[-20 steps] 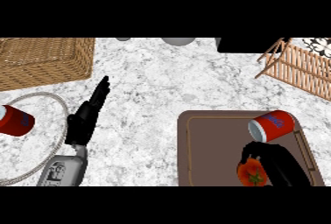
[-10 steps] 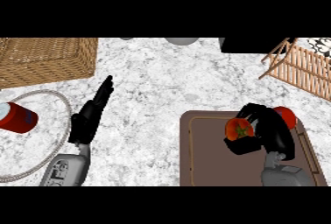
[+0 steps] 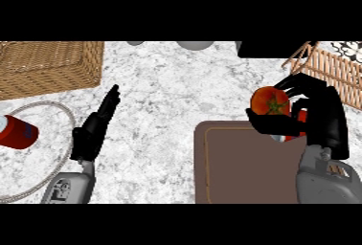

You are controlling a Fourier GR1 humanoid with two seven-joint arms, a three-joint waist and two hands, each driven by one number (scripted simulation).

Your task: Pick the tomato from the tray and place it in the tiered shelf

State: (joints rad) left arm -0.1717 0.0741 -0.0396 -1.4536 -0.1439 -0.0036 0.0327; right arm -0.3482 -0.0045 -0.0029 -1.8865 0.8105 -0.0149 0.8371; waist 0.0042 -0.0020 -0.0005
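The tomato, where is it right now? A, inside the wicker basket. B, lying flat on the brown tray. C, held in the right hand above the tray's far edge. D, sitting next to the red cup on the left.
C: the tomato sits in the curled fingers of the right hand, lifted over the far edge of the brown tray, short of the tiered shelf.

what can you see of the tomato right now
The tomato is round and orange-red with a dark green star-shaped stem patch facing the camera. The right hand holds it, black fingers curled round its right side and underneath. It shows just past the far edge of the brown tray, left of the wooden tiered shelf and not yet in it.
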